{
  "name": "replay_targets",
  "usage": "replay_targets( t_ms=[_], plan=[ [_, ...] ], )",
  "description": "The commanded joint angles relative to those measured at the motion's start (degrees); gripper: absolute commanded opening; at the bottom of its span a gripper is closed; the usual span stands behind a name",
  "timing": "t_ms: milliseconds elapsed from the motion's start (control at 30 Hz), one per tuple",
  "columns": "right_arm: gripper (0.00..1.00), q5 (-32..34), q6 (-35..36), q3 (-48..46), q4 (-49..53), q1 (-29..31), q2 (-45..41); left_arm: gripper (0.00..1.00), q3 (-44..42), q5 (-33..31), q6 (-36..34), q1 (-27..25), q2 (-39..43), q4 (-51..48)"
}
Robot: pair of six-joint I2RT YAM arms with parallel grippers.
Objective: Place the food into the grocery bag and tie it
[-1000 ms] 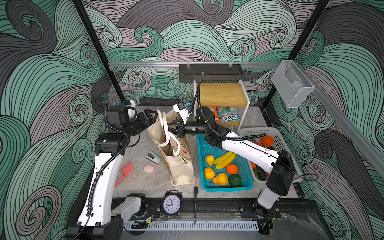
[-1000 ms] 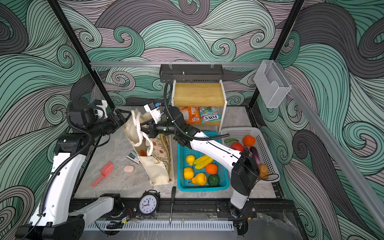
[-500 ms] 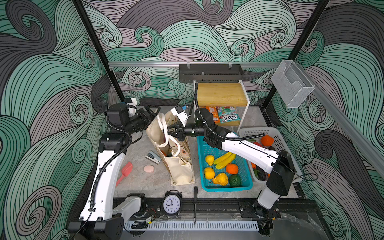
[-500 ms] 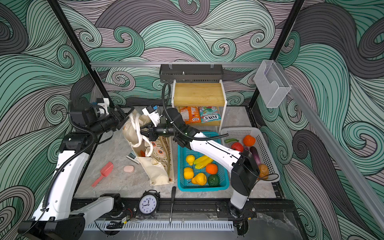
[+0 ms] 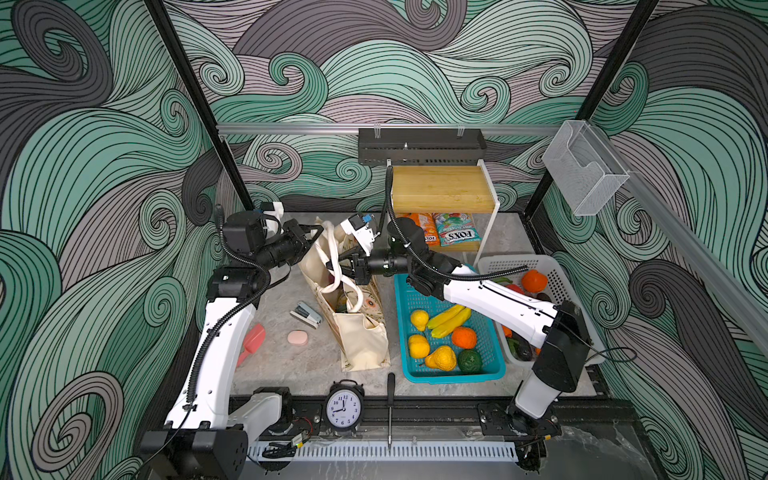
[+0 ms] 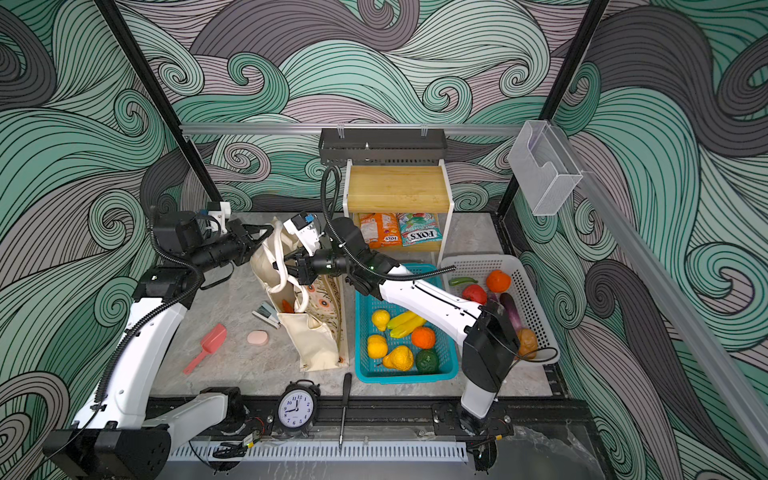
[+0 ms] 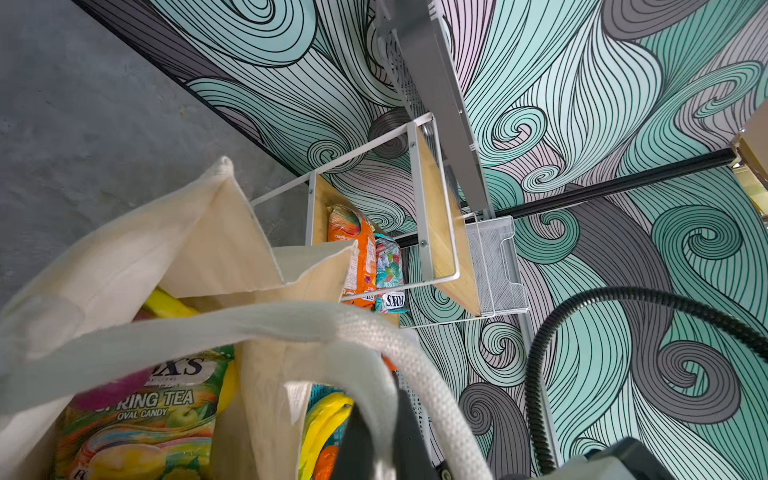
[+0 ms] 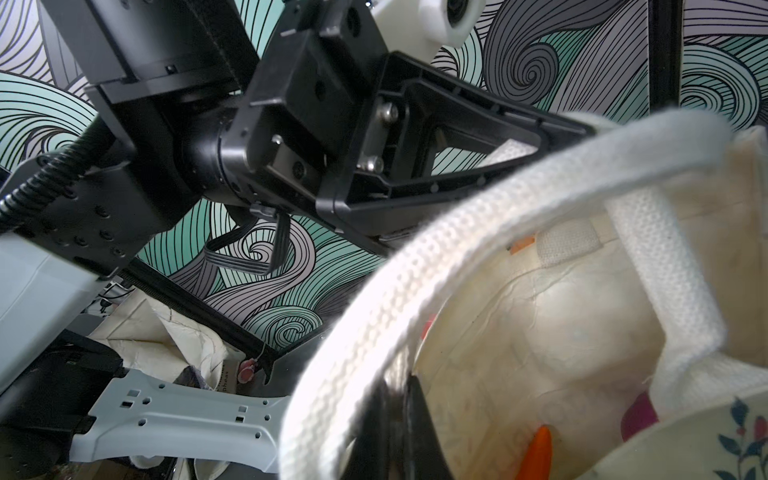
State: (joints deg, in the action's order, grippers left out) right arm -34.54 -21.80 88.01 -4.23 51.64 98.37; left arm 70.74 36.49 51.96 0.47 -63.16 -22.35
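1. The canvas tote (image 5: 361,340) sits slack beneath both my claws, already loaded (candy packet (image 7: 141,415) inside). It is soft and saggy, so I hold it by the thick rope handle (image 8: 457,232).
2. My left claw (image 5: 318,229) pinches that rope, arm stretched level.
3. My right claw (image 5: 334,266) is pressed together and seemingly grips it too.

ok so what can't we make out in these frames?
- Bag contents: both top views, its walls hide most.
- Left gripper tips: left wrist view, blurred handle covers them, bottom edge cuts them.
- Right gripper tips: right wrist view, same.
- White basket near part: both top views, right arm covers it.
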Motion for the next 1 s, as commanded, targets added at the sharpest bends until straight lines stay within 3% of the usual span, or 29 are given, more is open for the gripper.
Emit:
replay_targets(
  t_ms=[0,133,233,500,567,733,967],
  plan=[
    [0.09,1.04,1.92,-0.51,1.65,0.22,-3.43,0.00,4.14,1.01,-2.89,0.54,0.22,-1.18],
    [0.52,2.54,2.20,-2.37,1.88,-0.74,-5.69,0.00,4.96,1.77,-3.27,0.67,0.66,-2.10],
    [0.68,4.97,2.38,-6.30,-0.25,-2.16,-9.16,0.00,4.22,2.81,-2.55,0.70,0.89,-1.39],
    [0.67,1.67,7.40,-10.78,0.98,-7.02,-10.67,0.00,3.89,4.39,-1.96,0.74,2.68,-0.86],
    [0.67,0.36,9.87,-11.17,0.59,-6.90,-10.22,0.00,4.05,4.76,-1.94,0.76,2.77,-0.83],
    [0.77,-1.66,9.13,-13.34,-3.25,-6.37,-9.49,0.00,2.83,5.23,-1.83,0.76,2.93,-0.20],
    [0.78,-5.92,12.56,-14.22,-8.01,-3.66,-8.70,0.00,0.97,5.02,-0.55,0.76,3.88,2.10]
  ],
)
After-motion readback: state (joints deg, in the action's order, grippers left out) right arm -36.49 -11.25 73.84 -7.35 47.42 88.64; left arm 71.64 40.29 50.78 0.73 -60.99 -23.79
